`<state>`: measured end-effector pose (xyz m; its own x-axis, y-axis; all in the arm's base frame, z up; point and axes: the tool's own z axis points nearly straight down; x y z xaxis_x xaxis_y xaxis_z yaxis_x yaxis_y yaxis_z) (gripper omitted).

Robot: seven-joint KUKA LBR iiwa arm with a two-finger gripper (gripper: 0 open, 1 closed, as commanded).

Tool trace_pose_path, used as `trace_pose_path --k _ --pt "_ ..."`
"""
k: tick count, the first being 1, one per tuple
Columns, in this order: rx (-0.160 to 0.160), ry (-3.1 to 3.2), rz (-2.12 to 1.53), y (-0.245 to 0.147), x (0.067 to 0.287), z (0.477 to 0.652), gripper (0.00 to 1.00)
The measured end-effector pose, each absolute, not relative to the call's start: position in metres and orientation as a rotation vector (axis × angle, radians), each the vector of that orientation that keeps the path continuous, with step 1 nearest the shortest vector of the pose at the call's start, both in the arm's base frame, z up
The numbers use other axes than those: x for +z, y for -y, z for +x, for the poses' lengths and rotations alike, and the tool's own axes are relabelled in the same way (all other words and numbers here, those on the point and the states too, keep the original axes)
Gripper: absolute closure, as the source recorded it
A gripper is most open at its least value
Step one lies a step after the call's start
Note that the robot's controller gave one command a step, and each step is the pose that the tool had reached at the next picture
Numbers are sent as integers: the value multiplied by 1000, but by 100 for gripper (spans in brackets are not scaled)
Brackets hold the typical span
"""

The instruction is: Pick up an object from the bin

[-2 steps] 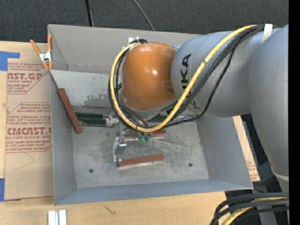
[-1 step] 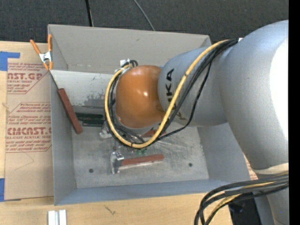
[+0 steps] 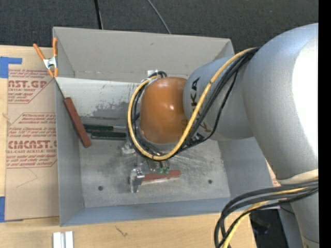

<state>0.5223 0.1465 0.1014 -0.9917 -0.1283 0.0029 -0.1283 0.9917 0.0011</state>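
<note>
Surroundings: dark floor beyond the far side, light wood table (image 3: 155, 231) along the near edge, grey metal bin (image 3: 155, 48) in the middle.
Bin floor: bare metal, scuffed and scratched, with a few loose things well apart from each other.
Arm: enters from the right, its bulky grey body taking up the right side and its wrist over mid-bin.
Wrist: orange cover (image 3: 161, 112) on top, with yellow and black cables (image 3: 135, 112) looped round it.
Pincer (image 3: 156, 164): under the orange cover, low over the bin floor and mostly hidden by it. Can't tell if it is released or clenched.
Nearest thing: short reddish-brown stick (image 3: 163, 175) lying flat at front centre of the floor, just in front of the pincer.
Stick detail: silvery metal end (image 3: 136, 180) on its left tip.
Contact: can't tell whether the pincer touches the stick. Nothing visibly grasped.
Left wall: long reddish-brown bar (image 3: 77, 122), tilted, leaning against the wall with its lower end on the floor.
Beside the bar: dark strip (image 3: 106, 132) lying flat, running from the bar's lower end toward the cover.
Small bit: grey scrap (image 3: 126, 149) on the floor, near the pincer's left side.
</note>
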Motion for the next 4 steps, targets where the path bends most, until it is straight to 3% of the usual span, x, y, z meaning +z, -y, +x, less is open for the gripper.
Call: trace_pose_path --k 1,2,3,4 --pt "-1 3141 -59 -133 91 525 0" --pt "-12 3058 792 -92 77 543 100" --pt "-12 3058 791 -92 77 543 100" --pt "0 3014 919 -115 270 531 100"
